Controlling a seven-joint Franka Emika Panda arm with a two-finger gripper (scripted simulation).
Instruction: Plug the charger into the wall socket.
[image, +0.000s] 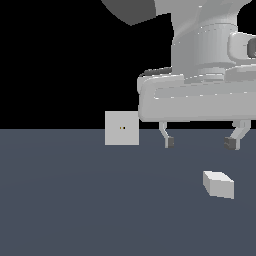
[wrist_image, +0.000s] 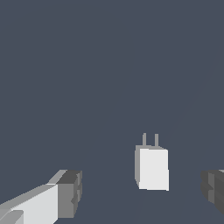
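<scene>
The charger (image: 218, 184) is a small off-white block lying on the dark grey floor at the exterior view's right. In the wrist view the charger (wrist_image: 152, 168) shows two thin prongs at one end. The wall socket (image: 122, 128) is a flat upright light-grey square plate with two tiny holes at its centre, farther back to the exterior view's left. My gripper (image: 200, 142) is open and empty, hovering above the charger. In the wrist view the charger lies between the two fingertips (wrist_image: 70, 192), closer to one side, with the gripper (wrist_image: 142, 192) well apart from it.
The dark grey floor (image: 75, 200) stretches across the scene under a black background. The arm's large white body (image: 200, 95) fills the upper part of the exterior view's right.
</scene>
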